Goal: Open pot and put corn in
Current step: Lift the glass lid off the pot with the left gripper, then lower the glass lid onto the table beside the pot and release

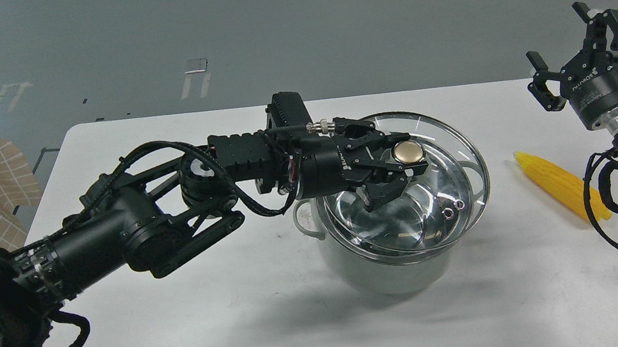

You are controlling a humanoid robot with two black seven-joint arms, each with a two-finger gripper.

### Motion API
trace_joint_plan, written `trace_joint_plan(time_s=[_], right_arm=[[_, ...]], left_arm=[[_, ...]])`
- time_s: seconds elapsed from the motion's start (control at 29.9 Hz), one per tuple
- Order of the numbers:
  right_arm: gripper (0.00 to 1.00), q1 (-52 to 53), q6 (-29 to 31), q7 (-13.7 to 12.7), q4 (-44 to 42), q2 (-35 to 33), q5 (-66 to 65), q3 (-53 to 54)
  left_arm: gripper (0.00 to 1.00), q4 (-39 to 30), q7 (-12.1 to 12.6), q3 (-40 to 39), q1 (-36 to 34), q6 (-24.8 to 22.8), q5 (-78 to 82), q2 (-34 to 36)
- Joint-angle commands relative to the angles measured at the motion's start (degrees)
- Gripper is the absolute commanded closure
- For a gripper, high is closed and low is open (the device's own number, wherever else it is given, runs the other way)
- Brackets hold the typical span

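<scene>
Clearly, step in hand: opening the pot; the lid was gripped and appeared partly raised, so the first half of the task was under way and the corn part was not yet begun.
Left gripper (401,164): at the centre of the frame, its fingers closed around the brass-coloured knob (408,152) of the glass lid (456,139).
Glass lid: tilted, its far edge raised toward the upper right and its near edge low over the pot's mouth; whether it touched the rim there could not be told.
Pot (390,272): pale grey-green, standing at the centre of the white table (187,327), with one loop handle (304,220) showing on its left side, just below the wrist.
Corn (562,185): yellow cob lying flat on the table at the right of the frame, well apart from the pot, its pointed end toward the pot.
Right gripper (581,58): at the upper right of the frame, raised above the table, fingers spread wide and empty, well away from the corn.
Next move, as a judgement: the lid would need lifting clear of the rim and setting down on bare table, probably at the left, away from the corn; only then could the right gripper come down on the cob.
Risk, as a judgement: the knob is small and smooth, so the tilted lid could swing or slip in the grip.
</scene>
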Motion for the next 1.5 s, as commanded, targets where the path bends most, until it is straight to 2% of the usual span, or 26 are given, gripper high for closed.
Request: trace_joint_plan(time_s=[0.0, 0.13, 0.23, 0.27, 0.4, 0.53, 0.6, 0.74, 0.87, 1.17, 1.27, 1.47], right_arm=[[0.0, -0.11, 0.03, 0.0, 0.0, -0.09, 0.0, 0.0], [0.0, -0.11, 0.03, 0.0, 0.17, -0.97, 0.0, 0.0], [0.0, -0.2, 0.03, 0.0, 0.26, -1.84, 0.0, 0.0], [0.0, -0.28, 0.03, 0.0, 0.26, -2.2, 0.0, 0.0], [0.0, -0.46, 0.12, 0.0, 0.35, -2.55, 0.0, -0.09], [0.0, -1.51, 0.12, 0.0, 0.35, -2.46, 0.0, 0.0], [0.0, -1.6, 0.12, 0.0, 0.35, -2.38, 0.0, 0.0], [0.0, -2.04, 0.12, 0.0, 0.26, -2.02, 0.0, 0.0], [0.0, -2.13, 0.12, 0.0, 0.26, -1.94, 0.0, 0.0], [0.0, -2.31, 0.12, 0.0, 0.17, -1.85, 0.0, -0.09], [0.0, -2.74, 0.04, 0.0, 0.26, -1.94, 0.0, 0.0], [0.0, -3.27, 0.12, 0.0, 0.26, -1.85, 0.0, 0.0]], left_arm=[[0.98, -4.35, 0.12, -0.31, -2.14, -1.67, 0.01, 5.19], [0.98, -9.97, -0.4, -1.98, -2.23, -1.33, 0.01, 17.91], [0.98, -11.21, -1.19, -2.51, -1.53, -0.28, -1.06, 25.38], [0.98, -11.13, -1.89, -2.43, -1.0, 1.38, -3.07, 28.55], [0.98, -10.69, -2.16, -2.16, 2.95, 9.12, -7.74, 34.55], [0.98, -9.47, -2.16, -2.42, 11.98, 19.48, -9.06, 39.3], [0.97, -8.41, -2.16, -2.51, 14.72, 22.83, -9.06, 39.48], [0.95, -2.54, -2.39, -2.86, 22.8, 32.76, -9.85, 38.61], [0.95, 1.51, -2.39, -2.78, 27.29, 37.07, -13.62, 37.03], [0.95, 13.64, -2.39, -2.07, 35.21, 37.49, -15.74, 31.4], [0.95, 17.6, -2.39, -1.9, 35.65, 37.49, -15.74, 29.29], [0.94, 20.42, -2.39, -1.9, 35.65, 37.49, -15.83, 26.92]])
